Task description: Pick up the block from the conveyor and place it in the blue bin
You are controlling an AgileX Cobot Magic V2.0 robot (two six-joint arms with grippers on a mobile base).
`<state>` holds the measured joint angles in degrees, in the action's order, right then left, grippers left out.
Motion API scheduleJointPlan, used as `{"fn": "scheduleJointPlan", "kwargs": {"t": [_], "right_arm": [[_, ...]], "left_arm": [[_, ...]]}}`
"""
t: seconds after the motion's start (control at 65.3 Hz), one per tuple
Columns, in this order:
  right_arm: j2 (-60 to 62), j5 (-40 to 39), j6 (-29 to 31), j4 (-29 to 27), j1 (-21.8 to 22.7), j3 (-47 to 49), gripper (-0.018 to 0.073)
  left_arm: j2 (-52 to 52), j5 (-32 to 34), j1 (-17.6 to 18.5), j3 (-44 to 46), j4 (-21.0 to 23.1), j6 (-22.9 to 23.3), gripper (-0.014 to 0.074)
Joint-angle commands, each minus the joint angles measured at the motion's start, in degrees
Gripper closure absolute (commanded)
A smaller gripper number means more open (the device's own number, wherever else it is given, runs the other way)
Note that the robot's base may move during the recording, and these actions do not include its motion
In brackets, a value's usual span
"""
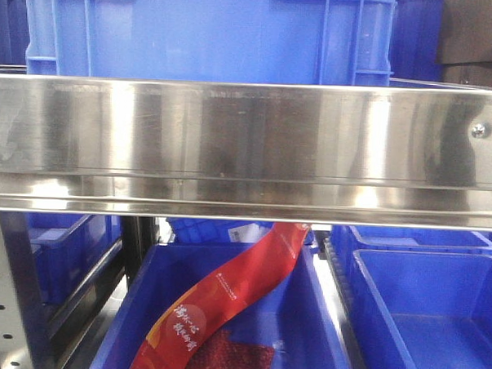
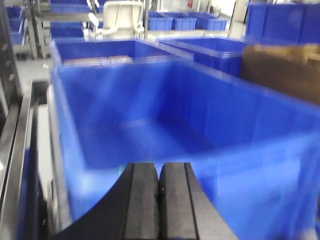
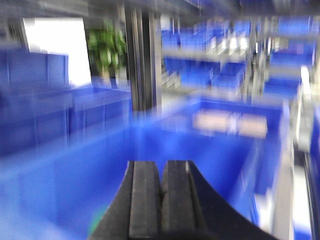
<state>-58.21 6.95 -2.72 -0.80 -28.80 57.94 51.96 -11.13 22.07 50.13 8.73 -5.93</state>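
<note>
The block and the conveyor are out of view in every frame. In the left wrist view my left gripper (image 2: 159, 172) is shut with nothing between its black pads; it hangs over the near rim of a large blue bin (image 2: 150, 165) with something green in it. In the right wrist view, which is blurred, my right gripper (image 3: 161, 172) is shut and empty, above another blue bin (image 3: 60, 170). Neither gripper shows in the front view.
The front view is filled by a steel rail (image 1: 248, 144) with a blue crate (image 1: 208, 32) above. Below lie a blue bin (image 1: 301, 318) holding a red printed strip (image 1: 224, 302), and an empty blue bin (image 1: 436, 323) at right. A cardboard box (image 2: 280, 70) stands at right.
</note>
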Motion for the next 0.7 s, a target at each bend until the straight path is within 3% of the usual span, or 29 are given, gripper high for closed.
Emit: {"fn": "scheduleJointPlan", "kwargs": {"t": [0.0,0.168,0.291,0.689], "right_arm": [[4.9,-2.2,0.2,0.0,0.1,-6.8,0.072],[15.0,-8.6,0.2,-0.1,0.1,-22.3,0.072],[21.2,-8.6,0.2,-0.1,0.1,-29.0,0.072],[29.8,-7.5,0.2,-0.1,0.1,-30.3,0.072]], "left_arm": [[-4.7,1.8,-0.2,-5.5,0.4,0.1,0.0707],[-11.8,2.2,-0.2,-14.7,0.4,0.1,0.0707],[-15.5,2.2,-0.2,-18.8,0.4,0.1,0.0707],[-19.1,4.1,-0.2,-19.9,0.4,0.1,0.0707]]}}
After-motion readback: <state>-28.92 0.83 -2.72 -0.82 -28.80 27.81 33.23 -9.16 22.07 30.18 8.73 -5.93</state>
